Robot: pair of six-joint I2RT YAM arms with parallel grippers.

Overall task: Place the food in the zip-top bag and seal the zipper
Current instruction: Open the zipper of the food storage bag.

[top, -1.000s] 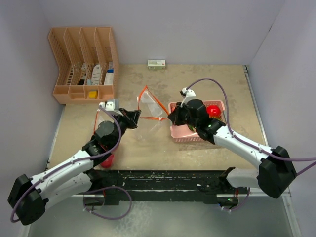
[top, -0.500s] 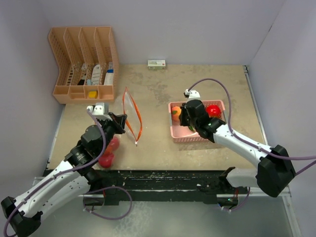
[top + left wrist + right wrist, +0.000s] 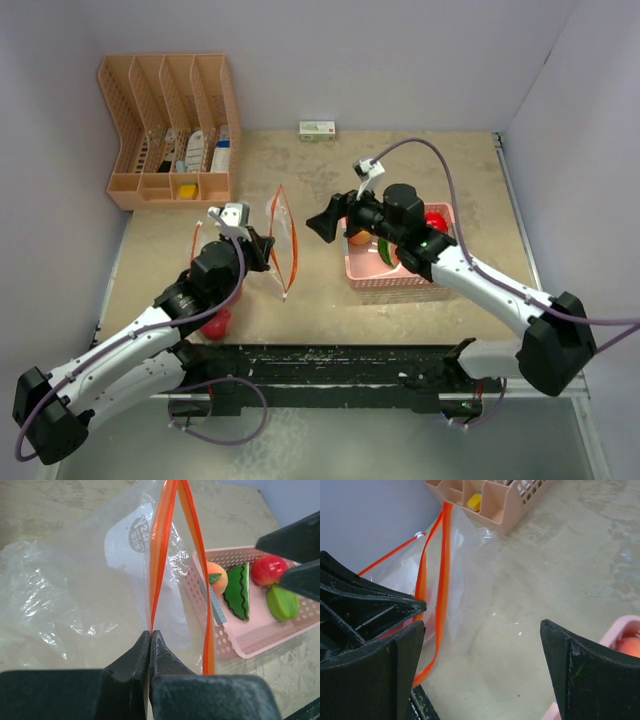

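The zip-top bag [image 3: 283, 236] stands upright at centre frame, its orange zipper edge pinched tight by the left gripper [image 3: 151, 634]. Right of it, the pink basket [image 3: 385, 283] holds the food [image 3: 235, 594]. Between bag and basket the right gripper [image 3: 322, 222] hangs spread wide, empty.

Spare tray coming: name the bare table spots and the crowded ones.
Bare: the far right corner, between box and basket; also the near strip between bag and basket. Crowded: the bag, held by the left gripper with the right gripper close, and the apple by the left arm.
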